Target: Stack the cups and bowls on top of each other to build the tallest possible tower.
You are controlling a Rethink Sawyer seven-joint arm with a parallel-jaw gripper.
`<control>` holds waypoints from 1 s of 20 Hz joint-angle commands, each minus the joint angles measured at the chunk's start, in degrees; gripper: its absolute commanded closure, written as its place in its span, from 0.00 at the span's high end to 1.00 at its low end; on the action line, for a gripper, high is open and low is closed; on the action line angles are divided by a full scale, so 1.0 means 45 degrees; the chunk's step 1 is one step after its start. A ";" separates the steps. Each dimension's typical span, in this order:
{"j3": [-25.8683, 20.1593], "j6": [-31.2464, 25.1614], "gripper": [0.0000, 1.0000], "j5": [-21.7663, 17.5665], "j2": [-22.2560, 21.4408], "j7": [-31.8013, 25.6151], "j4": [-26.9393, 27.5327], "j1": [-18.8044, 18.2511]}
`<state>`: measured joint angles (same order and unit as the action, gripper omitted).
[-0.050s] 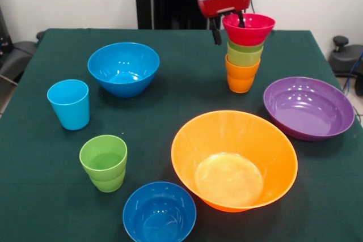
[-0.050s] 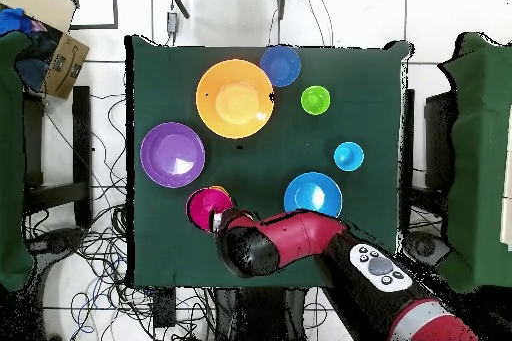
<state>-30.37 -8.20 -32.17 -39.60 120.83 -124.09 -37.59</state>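
Note:
The tower stands at the back of the table: an orange cup (image 1: 241, 77) lowest, a yellowish cup (image 1: 244, 58) and a green cup (image 1: 245, 46) nested in it, and a small red bowl (image 1: 252, 29) (image 2: 207, 207) on top. My gripper (image 1: 228, 26) hangs at the bowl's left rim, open, with one finger (image 1: 216, 33) outside the wall and the other inside the bowl. In the overhead view the arm (image 2: 290, 242) covers the gripper.
Loose on the green cloth lie a large orange bowl (image 1: 233, 160) (image 2: 234, 98), a purple bowl (image 1: 309, 107) (image 2: 172, 154), two blue bowls (image 1: 123, 67) (image 1: 159, 212), a light blue cup (image 1: 68, 103) and a green stepped cup (image 1: 104, 162).

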 commanded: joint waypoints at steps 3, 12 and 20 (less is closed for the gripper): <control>0.0720 0.0483 1.00 -0.0924 0.0986 0.0386 0.0425 0.0421; 0.0195 0.0031 1.00 -0.0405 0.0346 0.0241 0.0092 0.0206; -0.0521 -0.0862 1.00 0.0236 -0.0297 0.0036 -0.0292 -0.0243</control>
<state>-29.82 -6.22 -32.08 -40.66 120.83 -124.19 -38.58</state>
